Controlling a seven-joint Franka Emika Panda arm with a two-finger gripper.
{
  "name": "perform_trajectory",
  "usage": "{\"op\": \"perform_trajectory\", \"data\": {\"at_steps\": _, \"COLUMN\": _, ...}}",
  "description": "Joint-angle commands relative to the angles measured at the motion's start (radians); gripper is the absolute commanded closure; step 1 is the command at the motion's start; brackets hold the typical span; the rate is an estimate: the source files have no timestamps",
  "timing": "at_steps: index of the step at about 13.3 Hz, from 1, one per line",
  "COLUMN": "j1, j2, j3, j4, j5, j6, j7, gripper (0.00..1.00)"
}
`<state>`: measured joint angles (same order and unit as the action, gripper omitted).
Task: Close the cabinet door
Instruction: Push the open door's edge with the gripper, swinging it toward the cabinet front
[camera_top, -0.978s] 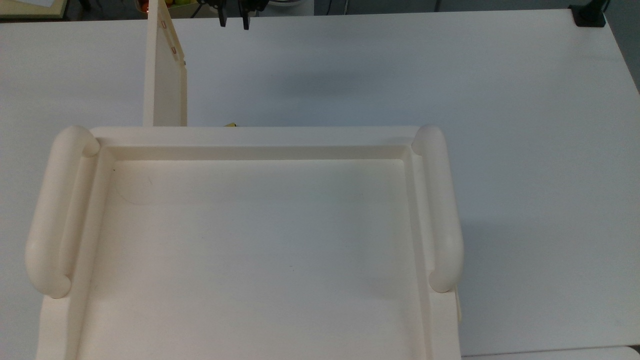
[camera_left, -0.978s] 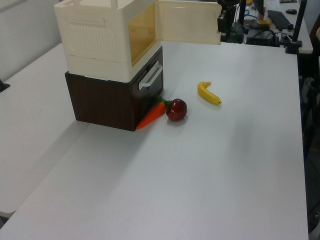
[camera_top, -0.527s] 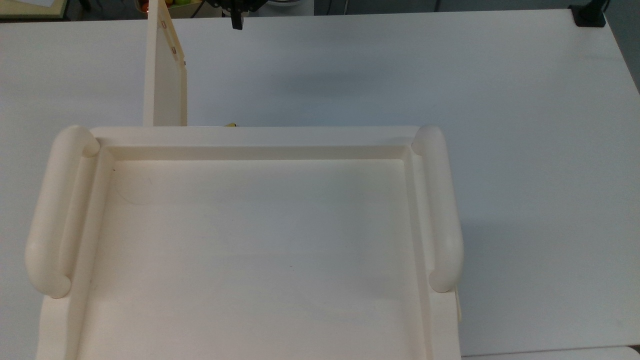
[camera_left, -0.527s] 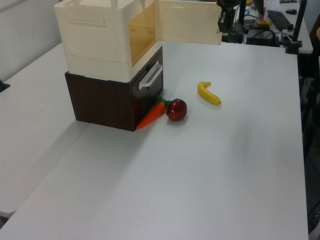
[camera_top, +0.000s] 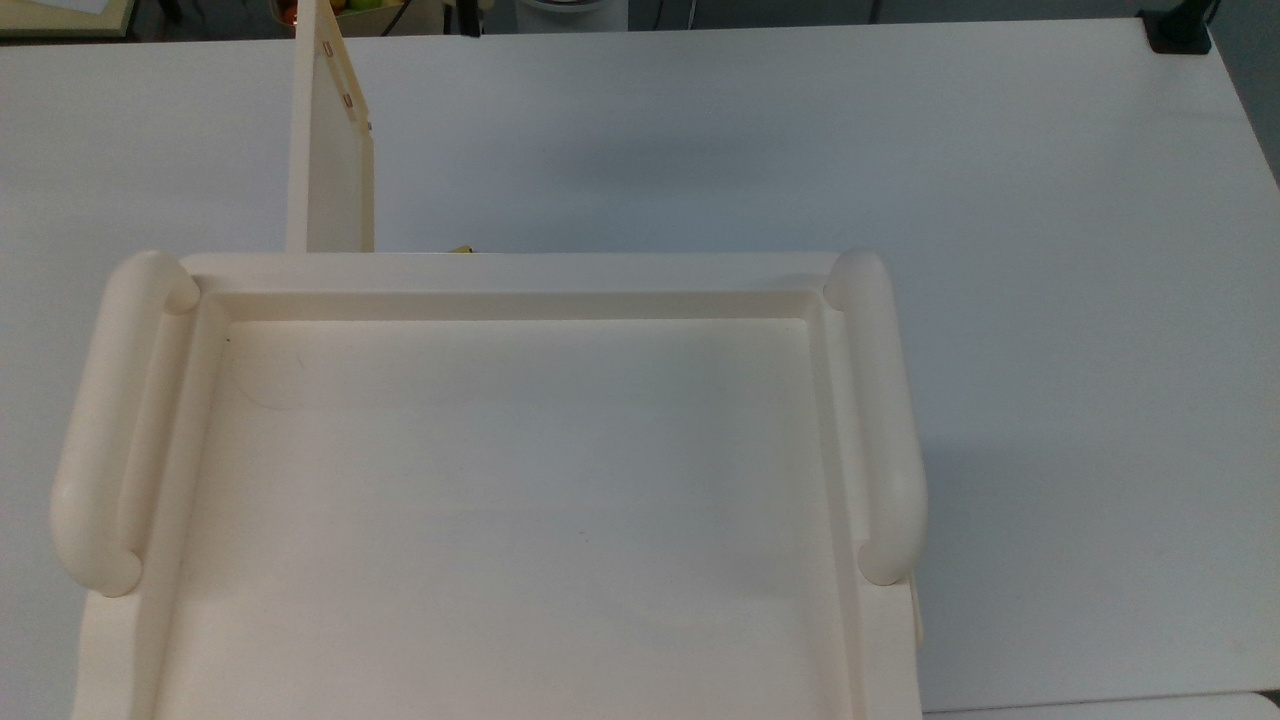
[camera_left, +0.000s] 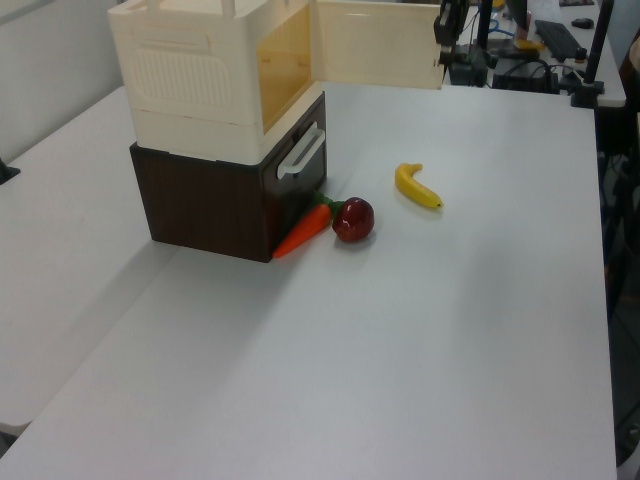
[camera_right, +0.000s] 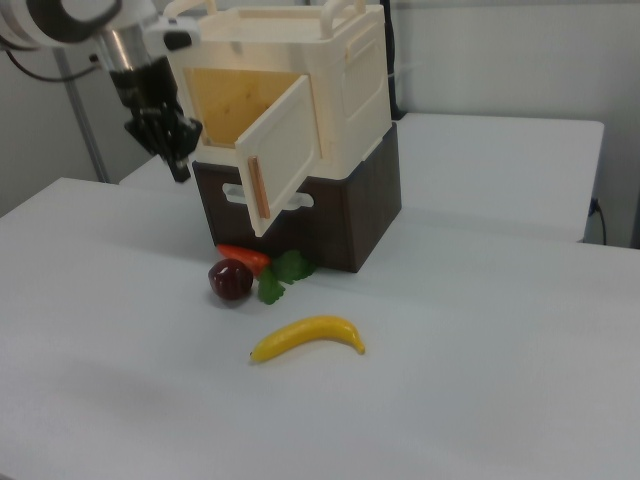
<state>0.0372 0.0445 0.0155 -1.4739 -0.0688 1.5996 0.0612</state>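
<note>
Hand (camera_right: 178, 160) hangs in the upper left of the right view, dark fingers pointing down, clear of the table (camera_right: 450, 400) and holding nothing; the fingers are together. In the left view the hand (camera_left: 443, 30) sits at the top of the frame, just right of the free edge of the cabinet door (camera_left: 377, 43). In the top view only a dark tip shows at the upper edge.

The cabinet door (camera_right: 285, 152) stands swung wide open, hinged at one side of the cabinet (camera_right: 330, 70), with a brownish strip along its free edge. In the top view the cabinet door (camera_top: 330, 150) rises as a thin panel in the upper left, above the cabinet's recessed top (camera_top: 500, 500).

The cabinet sits on a dark brown drawer unit (camera_right: 345, 215) with a pale handle. In front of it, lower centre of the right view, lie a carrot (camera_right: 245, 257), a red apple (camera_right: 231, 279) touching the carrot's leaves, and a banana (camera_right: 307, 336) nearer the camera, apart from both.
</note>
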Motion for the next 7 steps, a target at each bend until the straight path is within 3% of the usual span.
{"op": "perform_trajectory", "data": {"at_steps": 1, "j1": -0.002, "j2": -0.014, "j3": -0.014, "j4": 0.110, "j5": 0.021, "j6": -0.041, "j7": -0.001, "gripper": 1.00}}
{"op": "perform_trajectory", "data": {"at_steps": 3, "j1": -0.020, "j2": -0.008, "j3": -0.019, "j4": 0.174, "j5": 0.018, "j6": -0.030, "j7": -0.006, "gripper": 1.00}}
{"op": "perform_trajectory", "data": {"at_steps": 7, "j1": -0.109, "j2": 0.004, "j3": -0.022, "j4": 0.169, "j5": 0.018, "j6": 0.176, "j7": -0.003, "gripper": 1.00}}
